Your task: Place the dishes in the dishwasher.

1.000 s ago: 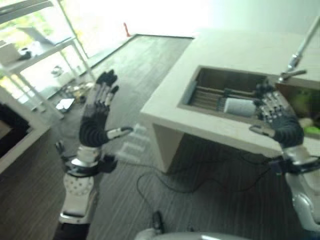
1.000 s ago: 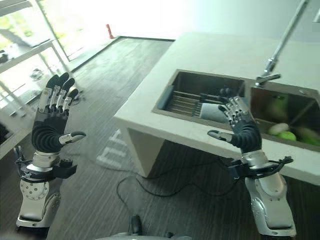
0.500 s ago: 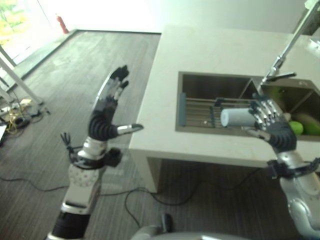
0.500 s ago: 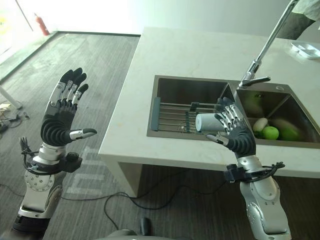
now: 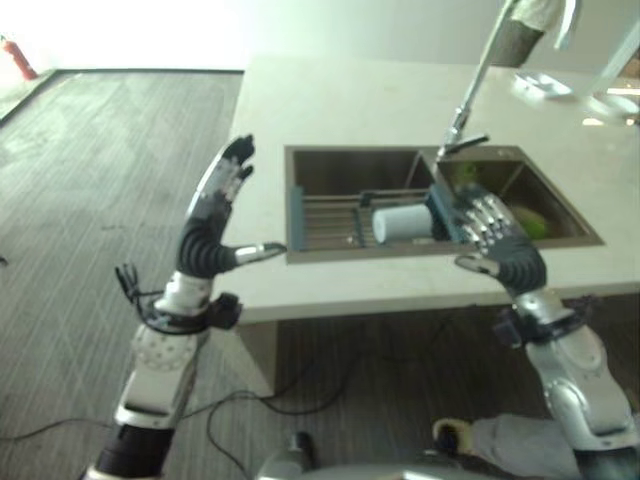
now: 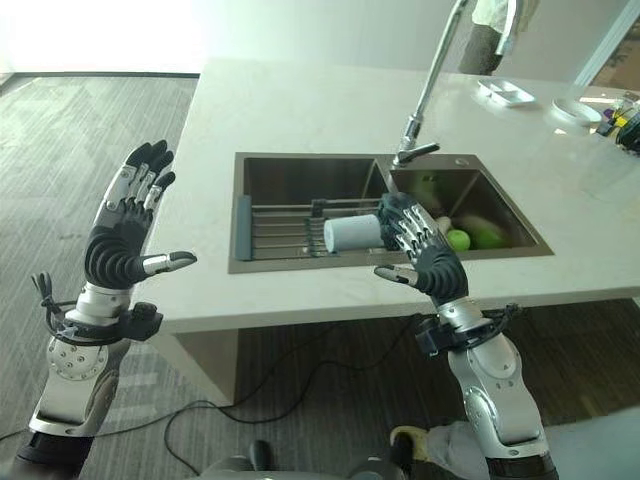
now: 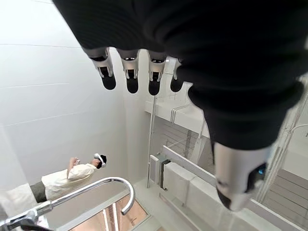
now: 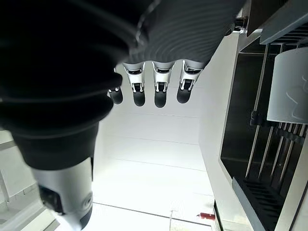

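A white cup (image 6: 352, 232) lies on its side on a wire rack (image 6: 280, 226) in the left basin of the steel sink (image 6: 300, 266). My right hand (image 6: 428, 264) is raised at the sink's front edge, just right of the cup, open with straight fingers and holding nothing. From the right wrist view the cup (image 8: 288, 86) sits off to one side of the fingers (image 8: 161, 89). My left hand (image 6: 122, 240) is held up, open and empty, over the floor to the left of the counter (image 6: 300, 110).
The right basin holds a green apple (image 6: 458, 240) and other produce. A tall faucet (image 6: 430, 85) rises behind the sink. Small white dishes (image 6: 505, 92) sit at the counter's far right. A person (image 7: 62, 179) stands behind the counter.
The camera has swung to the right, so the counter and sink now sit further left in view. Both hands stay raised and open; the right one remains beside the cup.
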Robot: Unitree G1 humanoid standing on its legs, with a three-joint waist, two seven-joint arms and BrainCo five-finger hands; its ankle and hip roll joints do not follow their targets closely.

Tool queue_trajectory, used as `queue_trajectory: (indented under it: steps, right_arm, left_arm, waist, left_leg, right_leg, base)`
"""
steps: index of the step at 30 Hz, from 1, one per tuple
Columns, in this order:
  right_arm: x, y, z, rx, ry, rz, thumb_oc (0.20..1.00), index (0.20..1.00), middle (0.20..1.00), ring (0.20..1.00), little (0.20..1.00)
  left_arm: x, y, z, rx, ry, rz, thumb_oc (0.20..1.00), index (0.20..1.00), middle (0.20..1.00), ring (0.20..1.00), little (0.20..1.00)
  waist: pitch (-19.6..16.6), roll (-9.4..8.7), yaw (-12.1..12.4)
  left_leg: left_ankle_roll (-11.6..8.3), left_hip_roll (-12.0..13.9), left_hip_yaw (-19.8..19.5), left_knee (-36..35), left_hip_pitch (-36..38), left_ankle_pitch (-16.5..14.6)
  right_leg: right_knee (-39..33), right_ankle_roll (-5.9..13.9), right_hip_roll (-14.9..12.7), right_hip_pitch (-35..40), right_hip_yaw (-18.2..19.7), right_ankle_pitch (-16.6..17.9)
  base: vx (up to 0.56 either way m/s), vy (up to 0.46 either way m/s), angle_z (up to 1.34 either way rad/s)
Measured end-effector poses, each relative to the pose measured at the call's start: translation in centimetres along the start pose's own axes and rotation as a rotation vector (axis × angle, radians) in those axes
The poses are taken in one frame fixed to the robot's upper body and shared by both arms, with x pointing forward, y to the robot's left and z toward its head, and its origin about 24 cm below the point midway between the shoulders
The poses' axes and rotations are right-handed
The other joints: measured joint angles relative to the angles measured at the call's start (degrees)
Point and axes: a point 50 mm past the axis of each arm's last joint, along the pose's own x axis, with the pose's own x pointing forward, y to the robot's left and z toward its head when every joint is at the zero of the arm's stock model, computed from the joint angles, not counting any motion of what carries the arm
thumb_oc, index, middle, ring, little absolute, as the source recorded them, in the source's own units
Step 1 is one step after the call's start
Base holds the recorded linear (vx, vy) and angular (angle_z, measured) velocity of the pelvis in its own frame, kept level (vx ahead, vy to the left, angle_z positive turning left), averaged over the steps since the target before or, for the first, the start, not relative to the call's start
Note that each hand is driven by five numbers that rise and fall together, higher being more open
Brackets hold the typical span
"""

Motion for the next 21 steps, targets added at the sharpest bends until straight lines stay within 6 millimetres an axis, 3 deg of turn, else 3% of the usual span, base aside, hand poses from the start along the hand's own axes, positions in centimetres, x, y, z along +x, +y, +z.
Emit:
queue_trajectory:
  steps: [1,2,4,5,6,7,8,9,10,11,12,13,14,17,18,20,21]
  right_arm:
    - [-0.2,-0.1,-0.1,-0.002,0.009,-0.001,1.000,1.000,1.000,1.000,1.000]
    - [-0.5,-0.7,-0.3,-0.001,0.032,-0.005,1.000,1.000,1.000,1.000,1.000]
    - [-0.9,-1.8,-0.4,-0.012,0.047,-0.044,1.000,1.000,1.000,1.000,1.000]
    - [-1.7,-3.2,-0.3,-0.060,0.096,-0.079,1.000,1.000,1.000,1.000,1.000]
    - [-2.3,-3.5,0.8,-0.097,0.080,-0.085,1.000,1.000,1.000,1.000,1.000]
    - [-2.1,-3.5,1.3,-0.104,0.056,-0.088,1.000,1.000,1.000,1.000,1.000]
    - [-2.1,-3.6,1.1,-0.106,0.065,-0.087,1.000,1.000,1.000,1.000,1.000]
    - [-2.1,-3.3,0.9,-0.097,0.074,-0.072,1.000,1.000,1.000,1.000,1.000]
    - [-3.0,-2.7,-0.1,-0.057,0.111,-0.076,1.000,1.000,1.000,1.000,1.000]
    - [-3.1,-3.1,-0.5,-0.040,0.115,-0.110,1.000,1.000,1.000,1.000,1.000]
    - [-3.1,-3.1,-0.5,-0.028,0.104,-0.132,1.000,1.000,1.000,1.000,1.000]
    - [-3.0,-2.9,0.0,-0.041,0.084,-0.120,1.000,1.000,1.000,1.000,1.000]
    - [-3.1,-2.5,-0.2,-0.025,0.084,-0.121,1.000,1.000,1.000,1.000,1.000]
    - [-3.6,-2.6,-0.2,-0.062,0.103,-0.122,1.000,1.000,1.000,1.000,1.000]
    - [-2.8,-2.4,-0.1,-0.068,0.090,-0.103,1.000,1.000,1.000,1.000,1.000]
    - [-1.9,-1.9,0.2,-0.066,0.057,-0.071,1.000,1.000,1.000,1.000,1.000]
    - [-1.8,-1.7,0.3,-0.057,0.046,-0.072,1.000,1.000,1.000,1.000,1.000]
  left_arm:
    - [-0.7,0.0,0.1,0.003,0.024,-0.011,1.000,1.000,1.000,1.000,1.000]
    - [-1.3,-0.3,-0.2,-0.024,0.053,0.002,1.000,1.000,1.000,1.000,1.000]
    - [-1.2,-0.5,-0.1,-0.084,0.040,0.030,1.000,1.000,1.000,1.000,1.000]
    - [-1.1,-1.5,-1.1,-0.234,0.062,0.102,1.000,1.000,1.000,1.000,1.000]
    - [-1.0,-1.9,-1.0,-0.299,0.050,0.115,1.000,1.000,1.000,1.000,1.000]
    - [-0.1,-2.1,-1.0,-0.358,0.033,0.086,1.000,1.000,1.000,1.000,1.000]
    - [0.3,-2.5,-0.9,-0.412,0.016,0.073,1.000,1.000,1.000,1.000,1.000]
    - [0.1,-2.5,-0.9,-0.448,0.026,0.079,1.000,1.000,1.000,1.000,1.000]
    - [-0.7,-1.8,-0.4,-0.448,0.054,0.044,1.000,1.000,1.000,1.000,1.000]
    - [-1.1,-2.2,-1.0,-0.475,0.088,0.049,1.000,1.000,1.000,1.000,1.000]
    - [-1.4,-2.3,-1.3,-0.497,0.111,0.049,1.000,1.000,1.000,1.000,1.000]
    - [-1.4,-2.3,-1.3,-0.497,0.111,0.033,1.000,1.000,1.000,1.000,1.000]
    - [-1.1,-2.1,-1.3,-0.483,0.105,0.018,1.000,1.000,1.000,1.000,1.000]
    - [-0.6,-2.2,-1.6,-0.482,0.099,-0.005,1.000,1.000,1.000,1.000,1.000]
    - [-0.5,-2.1,-1.6,-0.474,0.097,-0.007,1.000,1.000,1.000,1.000,1.000]
    - [-0.4,-2.0,-1.7,-0.466,0.098,-0.011,1.000,1.000,1.000,1.000,1.000]
    - [-0.3,-1.9,-1.6,-0.462,0.093,-0.014,1.000,1.000,1.000,1.000,1.000]
  waist:
    - [0.08,-0.72,-0.02]
    - [-0.33,-0.85,0.06]
    - [-0.19,2.12,0.02]
    - [0.25,6.27,-1.22]
    - [0.86,7.64,-2.84]
    - [1.09,7.21,-4.60]
    - [1.46,8.57,-4.45]
    - [1.49,10.62,-3.04]
    - [0.22,4.20,-4.07]
    - [0.33,3.80,-3.35]
    - [0.24,4.03,-2.93]
    - [-0.36,7.34,-3.87]
    - [-0.44,6.56,-4.20]
    - [-1.06,6.23,-5.42]
    - [-1.20,5.79,-4.00]
    - [-1.20,5.48,-3.41]
    - [-1.25,4.71,-3.14]
  left_leg:
    - [-1.52,1.34,-0.43,-0.31,0.52,0.36]
    - [-3.33,3.57,-2.60,-2.08,2.12,-0.04]
    - [-4.39,7.90,-4.89,-3.22,1.43,-0.65]
    - [-3.62,12.43,-5.04,-2.70,0.23,-1.49]
    - [-0.92,14.52,-3.94,-3.11,-0.42,-6.29]
    - [0.86,14.87,-4.00,-1.74,-1.39,-13.26]
    - [4.27,14.76,-4.22,1.08,-3.18,-14.16]
    - [4.40,17.08,-3.70,2.11,-3.32,-13.99]
    - [0.27,13.05,-5.53,2.92,-3.85,-14.96]
    - [-3.32,10.34,-6.45,6.13,-4.54,-11.81]
    - [-3.21,7.48,-5.55,6.04,-4.17,-10.23]
    - [-1.26,5.94,-5.46,0.64,-1.87,-8.81]
    - [-3.34,5.17,-3.74,-0.37,-0.76,-6.15]
    - [-5.45,3.91,0.29,1.38,-0.79,-2.47]
    - [-4.84,1.67,0.15,1.96,0.08,-1.57]
    - [-4.64,0.21,1.11,1.13,1.96,-1.43]
    - [-4.58,0.31,1.02,2.34,2.23,-1.72]
  right_leg:
    - [2.98,-2.19,2.09,-0.88,0.11,-1.33]
    - [4.30,-8.91,4.56,-0.60,0.19,-9.84]
    - [1.11,-9.72,10.12,0.99,0.16,-16.41]
    - [1.19,-10.32,14.79,1.02,-0.13,-16.73]
    - [3.18,-10.95,16.61,0.16,-0.44,-19.04]
    - [4.11,-11.66,17.63,-0.52,-1.16,-20.88]
    - [6.01,-12.32,18.64,-1.01,-1.48,-21.30]
    - [18.17,-14.56,20.08,-5.25,1.06,-23.10]
    - [26.36,-16.68,15.66,-8.54,3.55,-30.56]
    - [24.76,-14.38,14.42,-7.88,3.44,-31.29]
    - [20.81,-11.94,13.83,-5.86,3.39,-29.30]
    - [16.31,-8.96,15.17,-3.26,3.12,-25.26]
    - [14.51,-8.14,13.83,-1.81,3.07,-21.30]
    - [9.11,-7.55,11.00,2.35,2.17,-12.37]
    - [6.24,-6.96,9.69,3.50,3.61,-7.25]
    - [2.00,-6.05,9.21,6.34,3.12,-3.37]
    - [1.64,-6.59,9.14,7.45,2.71,-2.80]
  base:
    - [0.18,-0.453,0.11]
    - [0.27,-0.685,0.13]
    - [0.24,-0.550,-0.03]
    - [0.19,-0.407,0.18]
    - [0.21,-0.474,0.56]
    - [0.19,-0.451,0.66]
    - [0.16,-0.337,0.29]
    - [0.15,-0.179,0.68]
    - [0.17,-0.056,0.55]
    - [0.17,0.083,0.58]
    - [0.14,0.163,0.03]
    - [0.13,0.233,0.04]
    - [0.09,0.190,0.55]
    - [0.14,0.295,0.61]
    - [0.19,0.455,0.05]
    - [0.17,0.452,-0.26]
    - [0.12,0.345,-0.34]
